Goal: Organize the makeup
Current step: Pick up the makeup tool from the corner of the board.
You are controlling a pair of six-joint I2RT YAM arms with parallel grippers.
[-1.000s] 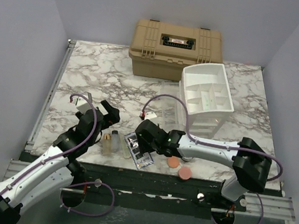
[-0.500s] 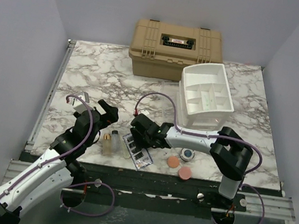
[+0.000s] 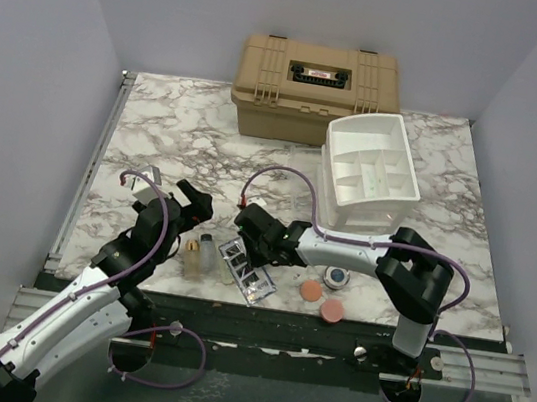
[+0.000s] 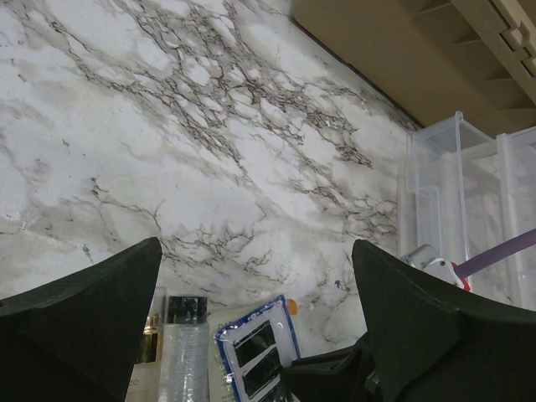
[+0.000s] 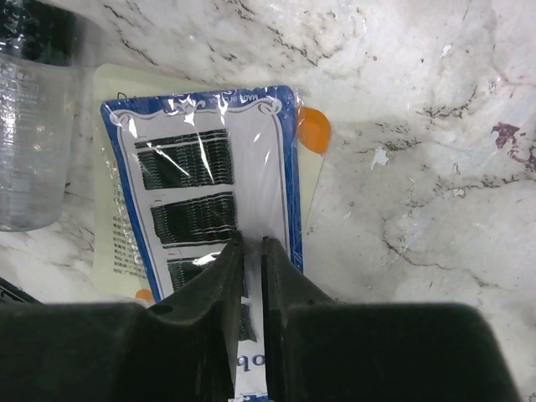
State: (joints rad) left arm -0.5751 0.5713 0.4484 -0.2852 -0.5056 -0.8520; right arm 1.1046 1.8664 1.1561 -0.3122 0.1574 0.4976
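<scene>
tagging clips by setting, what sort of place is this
Likely a robot lab cell, not a home: plain grey walls box in a marble-print table, two arms are bolted at its near edge, and staged makeup lies near a white organizer.

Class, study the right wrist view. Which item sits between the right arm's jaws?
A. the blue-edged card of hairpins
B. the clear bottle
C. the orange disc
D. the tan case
A: in the right wrist view the right gripper has its jaws pinched nearly together on the edge of the blue-edged card of hairpins, while the clear bottle lies off to one side, apart from them.
</scene>
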